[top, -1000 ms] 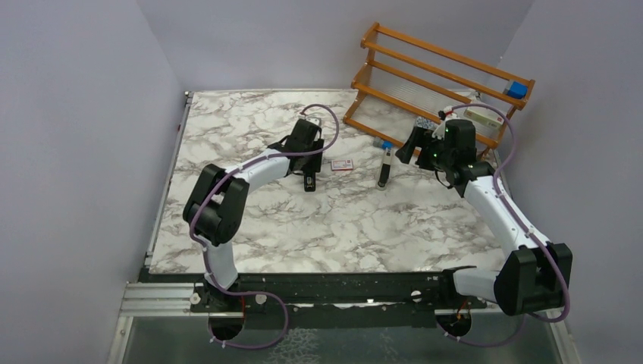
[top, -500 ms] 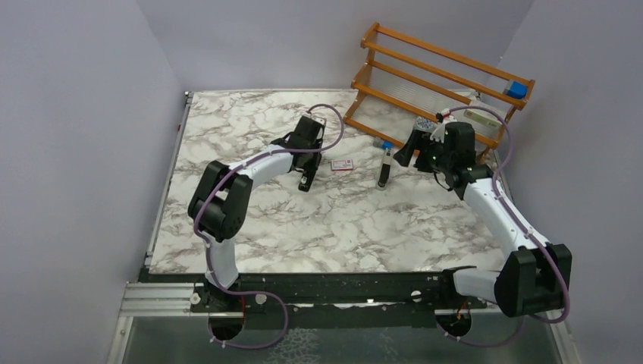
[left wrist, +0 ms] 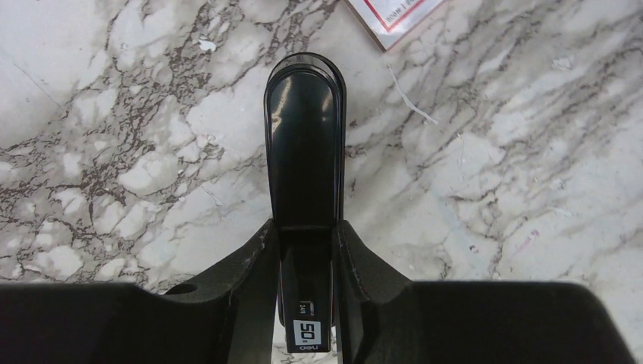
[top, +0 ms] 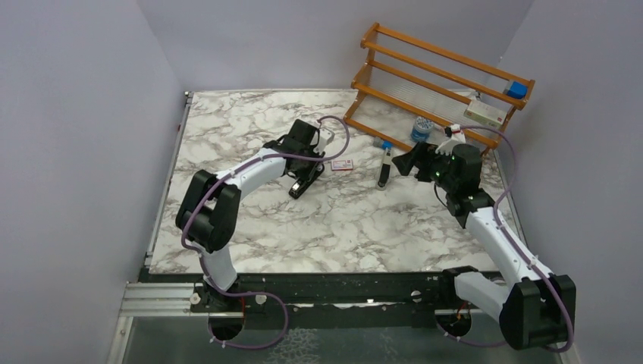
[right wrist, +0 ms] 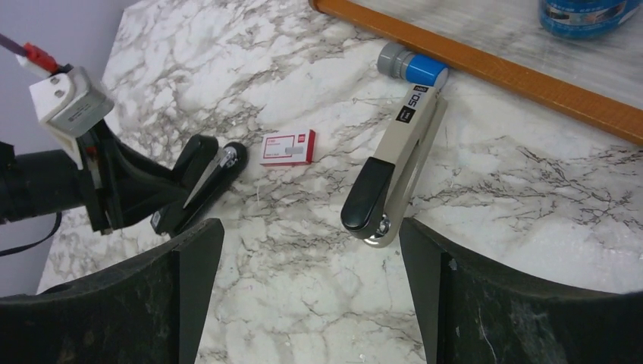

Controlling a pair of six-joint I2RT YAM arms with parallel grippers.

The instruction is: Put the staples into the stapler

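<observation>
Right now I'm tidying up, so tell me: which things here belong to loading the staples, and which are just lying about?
For the job:
black stapler, held in the left pincer
staple box

Lying about:
grey stapler
rack
blue jar

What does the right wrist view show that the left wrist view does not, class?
Only the right wrist view: a grey stapler lying on the table, a blue-capped item at its far end, the orange rack rail, and the right tool, open and empty. Only the left wrist view: the white label at the near end of the black stapler. Both: the black stapler gripped by the left tool, the staples box (just a corner in the left view) and the table.
</observation>
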